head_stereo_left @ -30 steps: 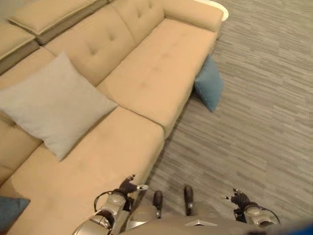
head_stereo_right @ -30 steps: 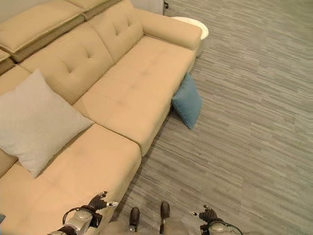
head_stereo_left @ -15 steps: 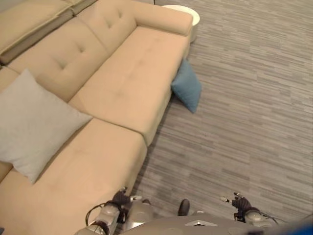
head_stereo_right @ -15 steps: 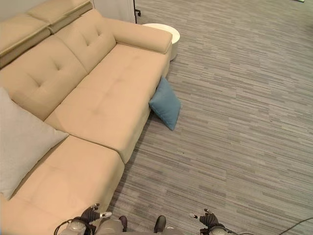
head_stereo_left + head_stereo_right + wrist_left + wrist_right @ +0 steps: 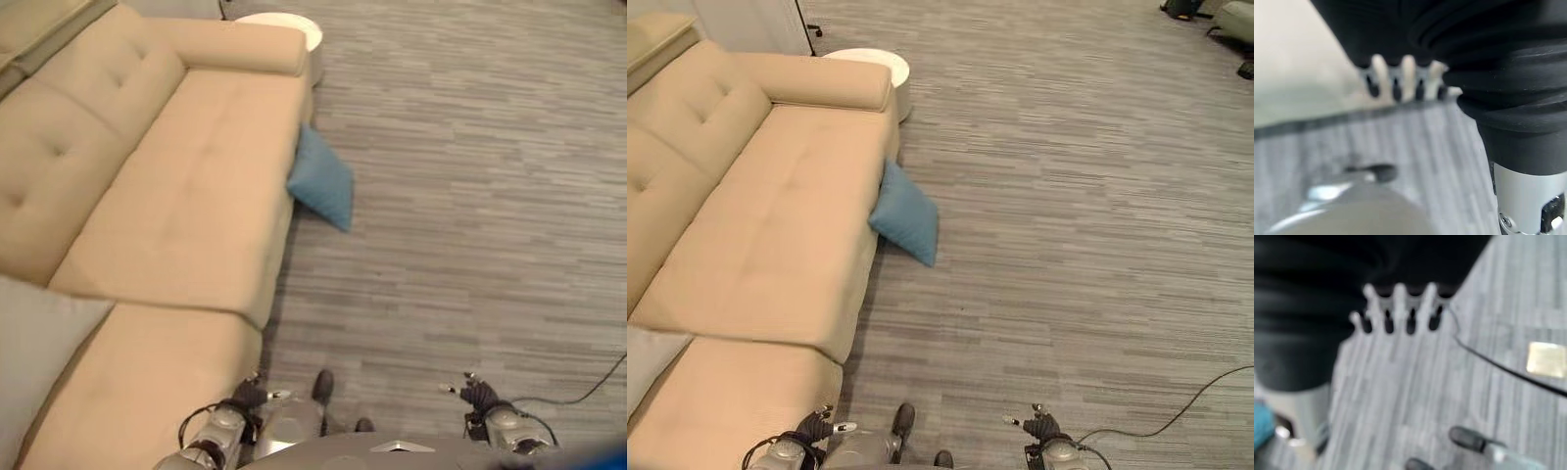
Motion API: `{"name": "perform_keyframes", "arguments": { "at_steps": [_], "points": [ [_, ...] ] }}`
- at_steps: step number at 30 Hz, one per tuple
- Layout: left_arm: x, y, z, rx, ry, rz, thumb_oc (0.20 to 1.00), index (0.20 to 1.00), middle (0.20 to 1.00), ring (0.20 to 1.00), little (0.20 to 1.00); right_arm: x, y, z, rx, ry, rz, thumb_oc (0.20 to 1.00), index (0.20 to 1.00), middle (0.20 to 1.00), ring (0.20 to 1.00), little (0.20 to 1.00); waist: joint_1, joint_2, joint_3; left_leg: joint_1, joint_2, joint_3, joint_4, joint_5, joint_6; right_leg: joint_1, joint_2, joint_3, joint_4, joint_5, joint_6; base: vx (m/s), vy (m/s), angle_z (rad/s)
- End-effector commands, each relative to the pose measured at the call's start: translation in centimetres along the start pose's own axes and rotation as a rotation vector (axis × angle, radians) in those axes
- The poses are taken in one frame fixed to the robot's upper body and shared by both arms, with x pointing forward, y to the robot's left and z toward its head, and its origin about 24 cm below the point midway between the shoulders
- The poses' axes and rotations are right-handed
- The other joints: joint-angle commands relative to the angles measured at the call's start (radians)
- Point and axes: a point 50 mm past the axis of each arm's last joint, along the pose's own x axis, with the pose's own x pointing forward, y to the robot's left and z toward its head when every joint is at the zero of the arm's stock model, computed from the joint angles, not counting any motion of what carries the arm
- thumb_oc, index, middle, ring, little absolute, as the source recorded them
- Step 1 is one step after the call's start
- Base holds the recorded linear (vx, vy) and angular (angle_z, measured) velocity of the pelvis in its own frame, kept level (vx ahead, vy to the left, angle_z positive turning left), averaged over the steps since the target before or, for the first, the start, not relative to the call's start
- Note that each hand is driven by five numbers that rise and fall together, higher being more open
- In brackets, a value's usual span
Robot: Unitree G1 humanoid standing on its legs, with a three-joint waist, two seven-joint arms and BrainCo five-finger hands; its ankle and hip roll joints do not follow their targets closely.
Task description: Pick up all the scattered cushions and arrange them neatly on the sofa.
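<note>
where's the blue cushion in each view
Left eye view: the blue cushion is above centre, on the floor, leaning on the sofa front edge.
Right eye view: the blue cushion is left of centre, against the same sofa edge.
Left wrist view: not in it.
Right wrist view: partly in it, at the lower left edge.
Shared landmark: the round white side table past the sofa's armrest, beyond the cushion.

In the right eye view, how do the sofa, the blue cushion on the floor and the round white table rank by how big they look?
Largest to smallest:
1. The sofa, by far.
2. The blue cushion and the round white table look much alike; the table is partly hidden behind the sofa's arm and farther off, so I would not rank them.
</note>
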Motion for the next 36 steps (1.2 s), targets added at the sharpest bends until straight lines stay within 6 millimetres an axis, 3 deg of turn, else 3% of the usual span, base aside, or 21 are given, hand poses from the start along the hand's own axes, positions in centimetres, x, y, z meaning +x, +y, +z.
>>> {"name": "perform_keyframes", "arguments": {
  "at_steps": [1, 3, 4, 5, 8, 11, 13, 15, 17, 18, 19, 21, 22, 26, 31, 32, 33, 35, 36],
  "points": [
    [0.2, -0.3, 0.8, -0.018, -0.023, 0.012, 1.000, 1.000, 1.000, 1.000, 1.000, 0.0, -1.1, 0.7, -0.017, -0.050, -0.021, 1.000, 1.000, 1.000, 1.000, 1.000, 0.025, -0.020, -0.013, -0.031, -0.040, -0.063, 0.152, -0.098, -0.043, -0.070, -0.042, -0.027, 0.118, 0.207, 0.070, 0.10, -0.001, -0.50],
    [0.2, -0.2, 1.1, -0.015, -0.030, 0.015, 1.000, 1.000, 1.000, 1.000, 1.000, 0.0, -0.9, 1.1, -0.021, -0.062, -0.020, 1.000, 1.000, 1.000, 1.000, 1.000, 0.016, -0.010, -0.010, -0.009, -0.029, -0.069, 0.154, -0.119, -0.039, -0.106, -0.076, -0.063, 0.141, 0.209, 0.060, 0.18, -0.031, 0.23],
    [0.3, -0.1, 1.2, -0.011, -0.031, 0.017, 1.000, 1.000, 1.000, 1.000, 1.000, 0.1, -0.9, 1.2, -0.039, -0.066, -0.016, 1.000, 1.000, 1.000, 1.000, 1.000, 0.012, -0.003, -0.014, 0.017, -0.016, -0.079, 0.148, -0.138, -0.042, -0.142, -0.105, -0.106, 0.092, 0.192, 0.034, 0.19, -0.055, 0.11],
    [0.3, -0.1, 1.2, -0.011, -0.031, 0.017, 1.000, 1.000, 1.000, 1.000, 1.000, 0.1, -0.9, 1.2, -0.039, -0.066, -0.016, 1.000, 1.000, 1.000, 1.000, 1.000, 0.010, -0.002, -0.012, 0.020, -0.016, -0.081, 0.148, -0.139, -0.043, -0.138, -0.105, -0.108, 0.093, 0.190, 0.034, 0.27, -0.158, -0.29],
    [0.2, -0.1, 0.9, -0.022, -0.021, 0.023, 1.000, 1.000, 1.000, 1.000, 1.000, 0.1, -0.9, 1.9, -0.050, -0.089, -0.017, 1.000, 1.000, 1.000, 1.000, 1.000, -0.018, -0.003, -0.019, 0.092, 0.011, -0.097, 0.108, -0.175, -0.070, -0.188, -0.156, -0.125, -0.117, 0.265, 0.042, 0.28, -0.206, -0.18],
    [0.1, -0.1, 0.3, -0.030, -0.003, 0.025, 1.000, 1.000, 1.000, 1.000, 1.000, 0.1, -0.7, 1.7, -0.056, -0.086, -0.008, 1.000, 1.000, 1.000, 1.000, 1.000, -0.034, -0.007, -0.029, 0.112, 0.028, -0.105, 0.110, -0.181, -0.085, -0.178, -0.138, -0.094, -0.129, 0.262, 0.045, 0.23, -0.201, 0.11],
    [0.0, -0.6, -0.1, -0.029, 0.010, 0.013, 1.000, 1.000, 1.000, 1.000, 1.000, 0.0, -0.5, 1.2, -0.041, -0.074, 0.001, 1.000, 1.000, 1.000, 1.000, 1.000, -0.037, -0.012, -0.043, 0.115, 0.050, -0.100, 0.136, -0.167, -0.109, -0.148, -0.116, -0.088, -0.161, 0.251, 0.029, 0.22, -0.264, 0.44],
    [0.1, -1.0, 0.2, -0.030, 0.005, 0.001, 1.000, 1.000, 1.000, 1.000, 1.000, 0.0, -0.6, 1.0, -0.013, -0.069, -0.007, 1.000, 1.000, 1.000, 1.000, 1.000, -0.042, -0.020, -0.043, 0.076, 0.074, -0.059, 0.214, -0.125, -0.141, -0.108, -0.104, -0.114, -0.189, 0.240, 0.016, 0.11, -0.265, 0.48],
    [0.2, -1.1, 1.0, -0.034, -0.022, -0.007, 1.000, 1.000, 1.000, 1.000, 1.000, 0.0, -0.7, 1.1, -0.012, -0.075, -0.009, 1.000, 1.000, 1.000, 1.000, 1.000, -0.023, -0.038, -0.011, -0.031, 0.071, -0.048, 0.417, -0.070, -0.158, -0.053, -0.094, -0.135, -0.215, 0.226, -0.013, 0.09, -0.355, 0.32],
    [0.3, -1.2, 1.2, -0.037, -0.025, -0.007, 1.000, 1.000, 1.000, 1.000, 1.000, 0.0, -0.8, 1.0, -0.006, -0.070, -0.014, 1.000, 1.000, 1.000, 1.000, 1.000, -0.017, -0.041, -0.001, -0.058, 0.073, -0.033, 0.444, -0.062, -0.155, -0.038, -0.092, -0.141, -0.222, 0.218, -0.020, 0.22, -0.405, 0.34],
    [0.3, -1.3, 1.4, -0.030, -0.031, -0.010, 1.000, 1.000, 1.000, 1.000, 1.000, 0.0, -0.9, 1.0, 0.002, -0.067, -0.019, 1.000, 1.000, 1.000, 1.000, 1.000, -0.002, -0.044, 0.005, -0.121, 0.025, -0.021, 0.377, -0.096, -0.135, -0.007, -0.081, -0.138, -0.233, 0.195, -0.026, 0.18, -0.229, 0.22],
    [0.3, -1.4, 1.5, -0.019, -0.034, -0.015, 1.000, 1.000, 1.000, 1.000, 1.000, 0.0, -0.9, 1.2, 0.007, -0.074, -0.020, 1.000, 1.000, 1.000, 1.000, 1.000, -0.001, -0.043, 0.003, -0.143, 0.002, -0.009, 0.334, -0.107, -0.125, 0.001, -0.073, -0.139, -0.235, 0.186, -0.026, 0.26, -0.171, 0.18],
    [0.3, -1.6, 1.3, 0.004, -0.027, -0.027, 1.000, 1.000, 1.000, 1.000, 1.000, 0.0, -1.1, 1.3, 0.013, -0.081, -0.026, 1.000, 1.000, 1.000, 1.000, 1.000, 0.005, -0.022, -0.007, -0.170, -0.018, 0.041, 0.203, -0.038, -0.117, 0.024, -0.031, -0.136, -0.228, 0.156, -0.028, 0.30, -0.129, 0.10],
    [0.2, -1.7, 0.9, 0.007, -0.018, -0.033, 1.000, 1.000, 1.000, 1.000, 1.000, 0.0, -0.8, 1.4, 0.009, -0.086, -0.018, 1.000, 1.000, 1.000, 1.000, 1.000, 0.023, -0.018, -0.009, -0.168, -0.031, 0.029, 0.188, -0.013, -0.120, 0.042, -0.009, -0.110, -0.194, 0.123, -0.032, 0.23, -0.037, -0.02],
    [0.1, -1.4, 0.4, -0.005, 0.005, -0.026, 1.000, 1.000, 1.000, 1.000, 1.000, 0.0, 0.1, 1.2, -0.021, -0.077, 0.019, 1.000, 1.000, 1.000, 1.000, 1.000, 0.028, -0.020, -0.040, -0.081, -0.036, -0.004, 0.141, -0.048, -0.072, 0.026, -0.026, -0.102, -0.041, 0.111, 0.006, 0.25, 0.055, -0.52],
    [0.2, -1.3, 0.5, -0.008, 0.001, -0.023, 1.000, 1.000, 1.000, 1.000, 1.000, 0.0, 0.4, 1.5, -0.025, -0.085, 0.021, 1.000, 1.000, 1.000, 1.000, 1.000, 0.030, -0.011, -0.043, -0.051, -0.035, -0.015, 0.128, -0.059, -0.050, -0.011, -0.063, -0.124, 0.068, 0.150, 0.035, 0.24, 0.086, -0.37],
    [0.2, -0.9, 0.9, -0.011, -0.009, -0.014, 1.000, 1.000, 1.000, 1.000, 1.000, 0.1, 0.4, 2.0, -0.021, -0.101, 0.025, 1.000, 1.000, 1.000, 1.000, 1.000, 0.017, -0.004, -0.037, -0.028, -0.030, -0.035, 0.120, -0.066, -0.037, -0.050, -0.062, -0.096, 0.156, 0.177, 0.044, 0.23, 0.074, -0.21],
    [0.3, -0.8, 0.9, -0.004, -0.007, -0.012, 1.000, 1.000, 1.000, 1.000, 1.000, 0.1, 0.6, 2.0, -0.027, -0.102, 0.031, 1.000, 1.000, 1.000, 1.000, 1.000, 0.013, -0.003, -0.040, -0.009, -0.028, -0.045, 0.122, -0.087, -0.034, -0.072, -0.083, -0.104, 0.147, 0.181, 0.039, 0.22, -0.022, 0.12],
    [0.3, -0.7, 0.8, -0.003, -0.002, -0.009, 1.000, 1.000, 1.000, 1.000, 1.000, 0.1, 0.5, 1.9, -0.031, -0.101, 0.034, 1.000, 1.000, 1.000, 1.000, 1.000, 0.010, -0.004, -0.045, 0.008, -0.025, -0.057, 0.114, -0.101, -0.037, -0.078, -0.085, -0.099, 0.075, 0.167, 0.024, 0.25, -0.105, 0.18]
  ]
}}
